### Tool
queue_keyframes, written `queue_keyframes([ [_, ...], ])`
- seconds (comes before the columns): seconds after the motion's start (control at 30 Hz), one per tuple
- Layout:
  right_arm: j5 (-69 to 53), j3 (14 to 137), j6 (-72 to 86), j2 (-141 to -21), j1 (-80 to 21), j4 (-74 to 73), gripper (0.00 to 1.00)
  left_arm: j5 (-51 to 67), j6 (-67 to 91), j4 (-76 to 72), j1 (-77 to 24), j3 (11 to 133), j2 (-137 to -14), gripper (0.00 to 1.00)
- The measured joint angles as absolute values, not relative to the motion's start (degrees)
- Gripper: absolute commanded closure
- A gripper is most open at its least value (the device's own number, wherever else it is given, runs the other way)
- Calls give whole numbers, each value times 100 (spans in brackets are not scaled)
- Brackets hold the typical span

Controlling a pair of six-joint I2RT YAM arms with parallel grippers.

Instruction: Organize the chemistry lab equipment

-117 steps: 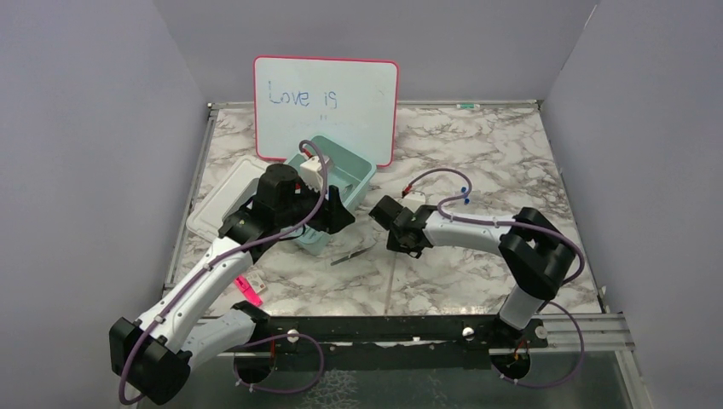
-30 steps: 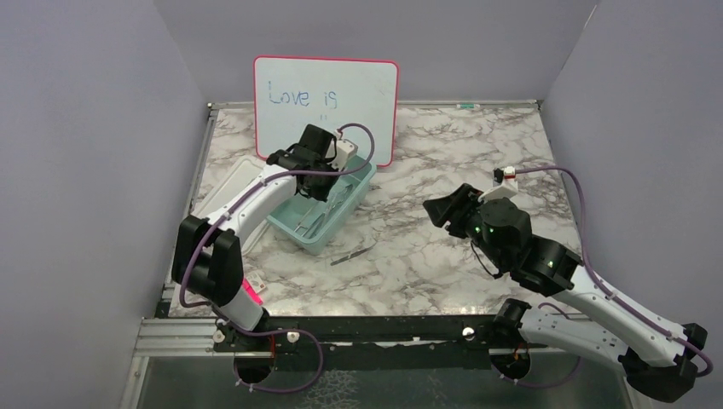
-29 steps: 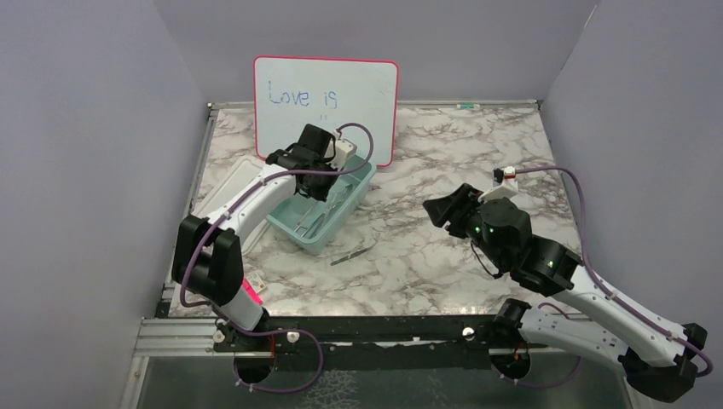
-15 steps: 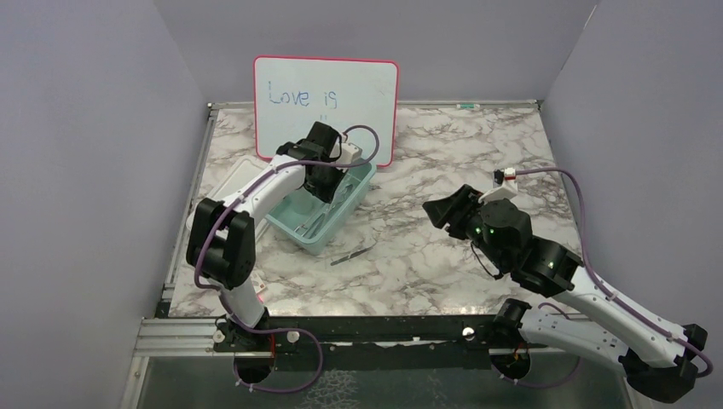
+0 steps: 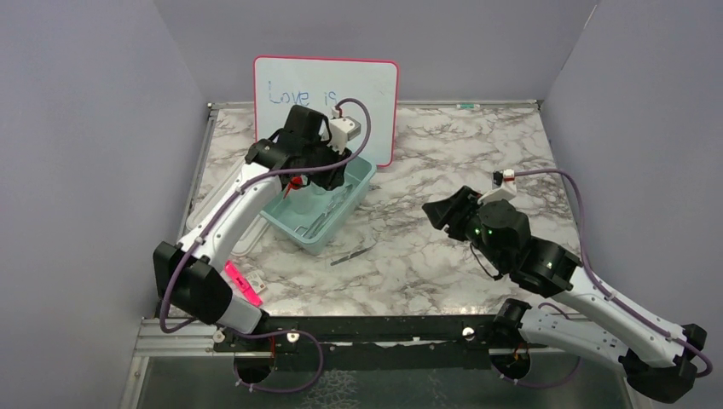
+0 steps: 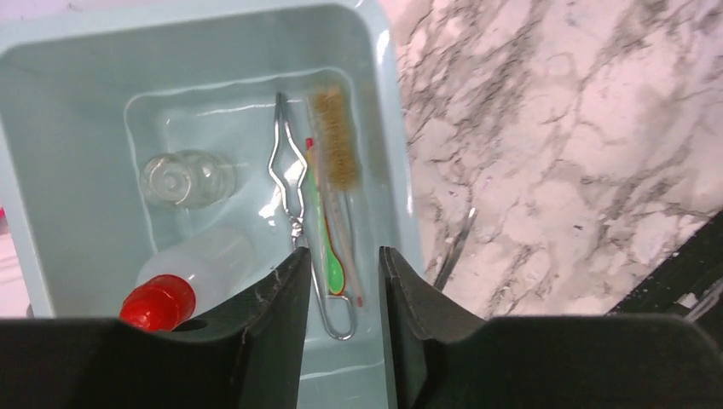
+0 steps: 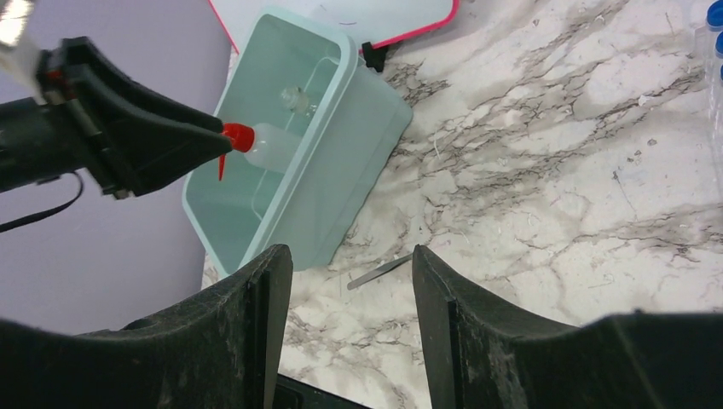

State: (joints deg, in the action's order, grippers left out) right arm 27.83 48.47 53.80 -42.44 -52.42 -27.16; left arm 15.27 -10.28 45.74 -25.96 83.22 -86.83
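**A:** Status, L→R pls. How far along?

**B:** Far L, near edge: pink marker [image 5: 243, 287] on the table. Not lab kit, ignore. Next is the teal bin [image 6: 77, 102], w/ most of the kit already in it. Est. well past halfway.

**A:** Bin contents?

**B:** Per L wrist view:
- white squeeze bottle [image 6: 205, 260], upright, red nozzle twd a bin corner
- small glass flask [image 6: 183, 179], near the bottle
- metal tongs [image 6: 288, 170], down the middle
- brown brush [image 6: 334, 136], just beside the tongs
- thin green-and-red tool [image 6: 332, 260], alongside the tongs; can't ID

**A:** L gripper?

**B:** L gripper [image 6: 341, 256] hangs over the bin, fingers partway apart, nothing betw. them. Bottle stands below and off to one side; no contact seen in the wrist view. Reads as bottle delivered.

**A:** What's left?

**B:** On the marble just R of the bin, outside it: thin metal piece [image 5: 354, 253]. Further R, the R gripper [image 7: 349, 251] is above the table, fingers wide apart, empty. At the far-R edge of the R wrist view: blue-capped tubes [image 7: 714, 17] on the table, well apart from the bin. Count unclear, cut off by the frame.

**A:** So remaining = metal piece + tubes?

**B:** My read, yes. Tubes sit on the R arm's side, so prob. its job.
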Motion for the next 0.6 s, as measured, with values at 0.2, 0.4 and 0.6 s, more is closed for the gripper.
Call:
queue_keyframes([
  [0.2, 2794, 4803, 5487, -4244, -5242, -2735, 44, 1811, -1173, 4480, -3087, 8259, -8007, 53],
  [0.4, 3229, 4617, 6353, -4075, -5242, -3382, 45, 1592, -1474, 4379, -4014, 7708, -7865, 51],
  [0.6, 3570, 4235, 6956, -3562, -5242, -3994, 58, 1317, -1616, 4377, -4372, 7325, -8252, 67],
])
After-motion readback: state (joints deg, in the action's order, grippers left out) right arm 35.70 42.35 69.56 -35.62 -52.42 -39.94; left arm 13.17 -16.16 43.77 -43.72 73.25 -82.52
